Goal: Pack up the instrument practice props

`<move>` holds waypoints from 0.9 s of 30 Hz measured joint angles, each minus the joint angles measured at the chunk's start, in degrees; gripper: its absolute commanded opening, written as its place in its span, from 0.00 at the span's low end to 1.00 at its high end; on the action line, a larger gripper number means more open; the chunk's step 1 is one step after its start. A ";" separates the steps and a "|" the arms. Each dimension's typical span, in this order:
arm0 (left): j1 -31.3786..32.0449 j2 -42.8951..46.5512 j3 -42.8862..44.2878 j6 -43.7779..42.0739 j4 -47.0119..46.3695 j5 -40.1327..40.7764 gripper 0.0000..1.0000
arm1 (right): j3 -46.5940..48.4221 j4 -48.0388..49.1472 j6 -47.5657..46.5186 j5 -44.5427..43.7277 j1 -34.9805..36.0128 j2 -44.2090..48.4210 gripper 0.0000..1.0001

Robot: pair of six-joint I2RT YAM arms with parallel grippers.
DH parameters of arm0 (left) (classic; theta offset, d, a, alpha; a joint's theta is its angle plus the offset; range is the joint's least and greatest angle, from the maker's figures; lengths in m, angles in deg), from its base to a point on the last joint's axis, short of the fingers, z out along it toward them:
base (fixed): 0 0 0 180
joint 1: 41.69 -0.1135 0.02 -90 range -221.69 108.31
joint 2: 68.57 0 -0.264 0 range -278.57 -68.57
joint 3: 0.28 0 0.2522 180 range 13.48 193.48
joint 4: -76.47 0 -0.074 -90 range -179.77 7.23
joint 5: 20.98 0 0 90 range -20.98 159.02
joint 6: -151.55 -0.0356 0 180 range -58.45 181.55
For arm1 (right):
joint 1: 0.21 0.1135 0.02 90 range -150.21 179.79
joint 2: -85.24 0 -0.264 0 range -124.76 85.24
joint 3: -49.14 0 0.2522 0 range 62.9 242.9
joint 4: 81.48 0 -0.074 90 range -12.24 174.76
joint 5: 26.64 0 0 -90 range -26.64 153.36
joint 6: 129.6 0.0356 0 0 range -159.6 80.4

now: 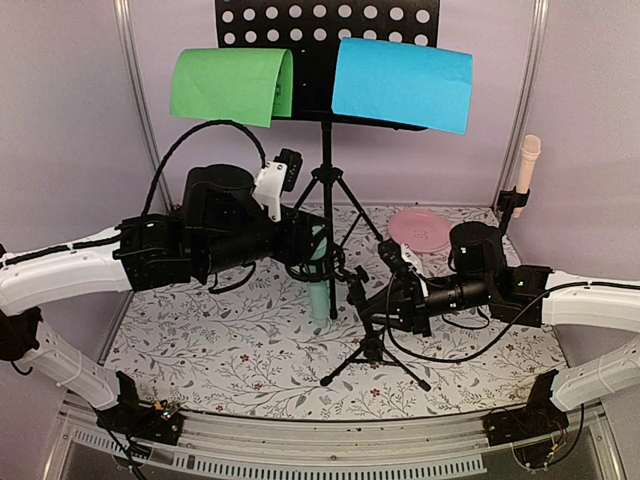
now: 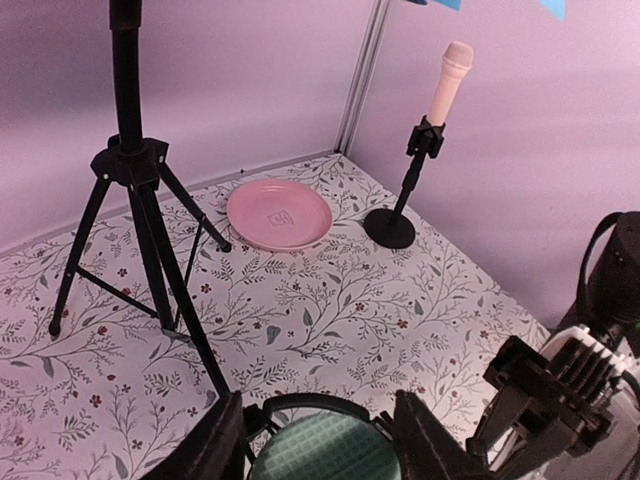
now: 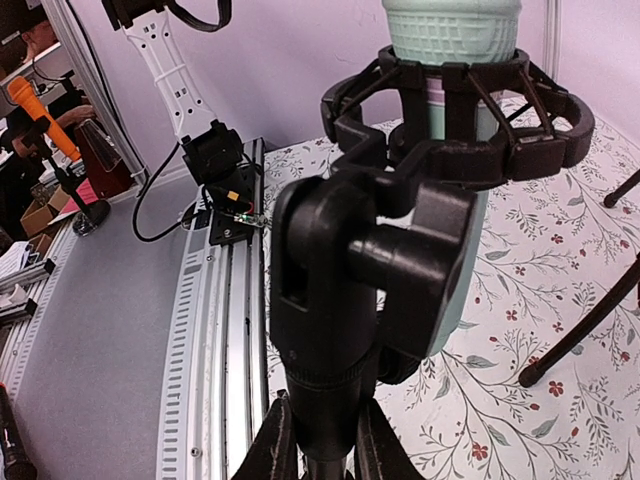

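Two right gripper (image 3: pixel 320 448) fingers (image 3: pixel 268 455) narrowly pinch mic support (image 3: pixel 330 300).

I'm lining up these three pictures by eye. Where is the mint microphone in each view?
Top view: mint microphone at centre, upright, partly behind the left arm.
Left wrist view: bottom edge, centre, its round head seen from above.
Right wrist view: top, right of centre, sitting in the black stand's clip.
Shared landmark: the floral table cover under it.
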 measured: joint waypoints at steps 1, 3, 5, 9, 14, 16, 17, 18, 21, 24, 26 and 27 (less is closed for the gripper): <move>0.00 -0.13 0.09 -0.37 -0.07 -0.28 0.43 | 0.00 0.00 0.00 0.02 0.00 -0.07 0.00; 0.00 -0.50 0.50 -0.85 -0.07 -0.85 0.38 | 0.07 0.00 0.07 -0.02 0.00 -0.33 0.00; 0.00 -0.96 1.22 -1.73 0.22 -1.33 0.37 | 0.26 0.00 0.28 -0.31 0.02 -0.66 0.00; -0.07 -0.98 1.60 -2.64 0.37 -1.49 0.37 | 0.98 0.28 1.90 -1.42 0.26 -1.33 0.00; -0.11 -0.72 1.60 -3.58 0.85 -1.38 0.37 | 1.49 0.50 4.61 -1.86 0.35 -2.01 0.00; -0.11 -0.50 1.62 -3.87 1.38 -1.33 0.37 | 1.60 0.63 5.64 -1.92 0.37 -2.14 0.00; -0.11 -0.42 1.70 -3.96 1.73 -1.31 0.38 | 1.60 0.74 6.14 -1.97 0.37 -2.19 0.00; -0.11 -0.39 1.90 -4.02 2.10 -1.33 0.38 | 1.60 0.87 6.64 -2.08 0.42 -2.25 0.00; -0.11 -0.39 2.91 -4.42 3.28 -1.51 0.39 | 1.62 1.33 7.85 -2.47 0.59 -2.38 0.00; -0.11 -0.39 4.61 -4.87 4.70 -1.75 0.40 | 1.97 1.42 8.57 -2.80 0.59 -3.02 0.00; -0.11 -0.39 5.90 -5.29 5.64 -1.70 0.40 | 2.45 1.33 9.09 -3.02 0.59 -3.85 0.00; -0.11 -0.39 6.43 -5.51 5.92 -1.64 0.40 | 2.73 1.31 9.27 -3.02 0.59 -4.28 0.00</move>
